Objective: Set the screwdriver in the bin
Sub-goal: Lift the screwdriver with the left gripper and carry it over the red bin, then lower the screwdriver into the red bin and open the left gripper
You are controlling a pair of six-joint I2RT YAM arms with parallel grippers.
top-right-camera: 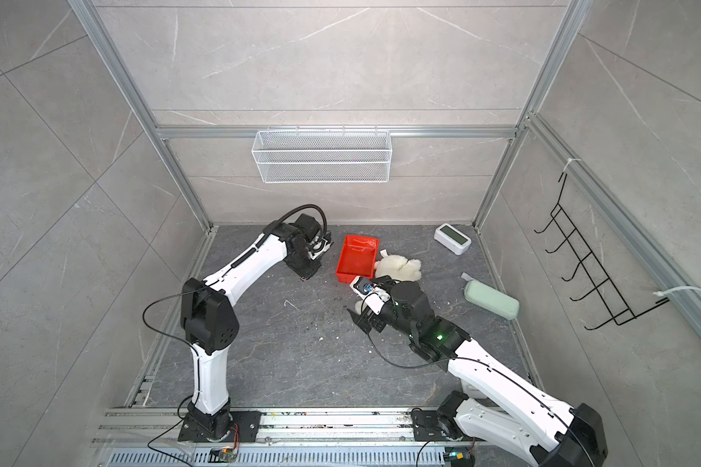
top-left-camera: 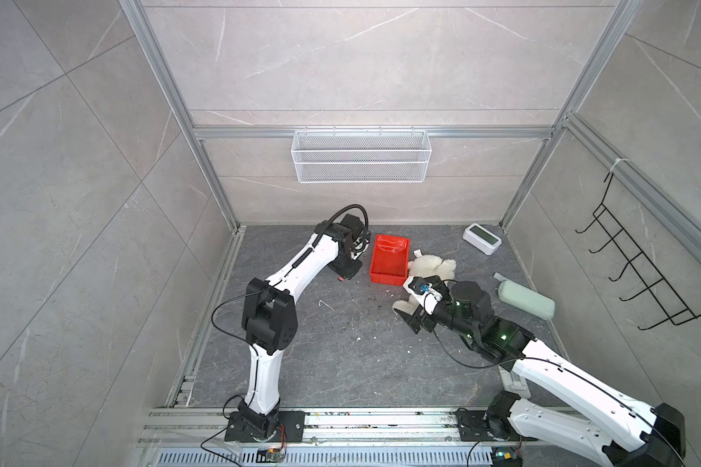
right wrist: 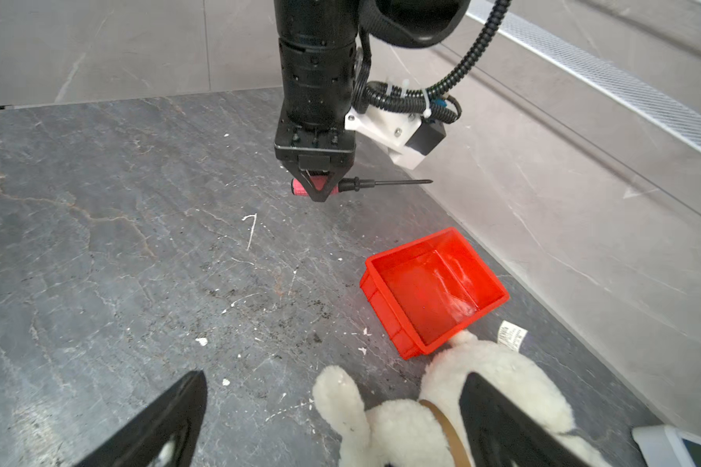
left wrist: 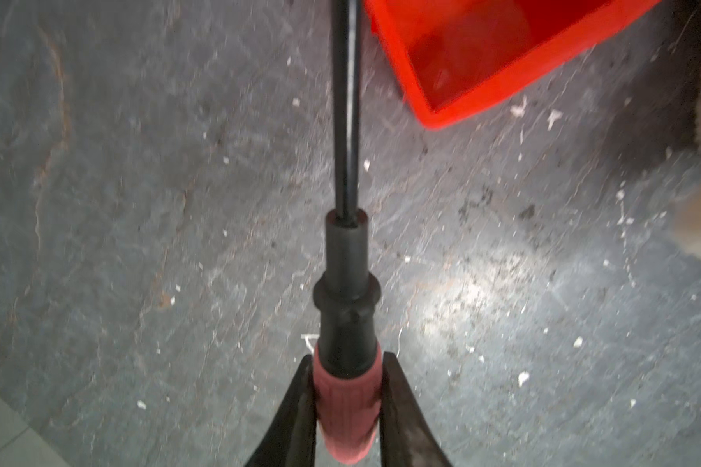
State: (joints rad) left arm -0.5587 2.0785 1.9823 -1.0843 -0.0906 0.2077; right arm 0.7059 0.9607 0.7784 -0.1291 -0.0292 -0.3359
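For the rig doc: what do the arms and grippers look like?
White shells, black joints, thin black cables on left arm and right arm. Black corrugated hose at the left wrist; green lights on the right arm. Black tapered fingers on left gripper and right gripper.

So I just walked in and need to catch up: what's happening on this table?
The left gripper has its jaws shut on the red handle of the screwdriver, holding it roughly level above the table, beside the bin, which is empty. The right gripper hangs open over the plush toy, holding nothing.
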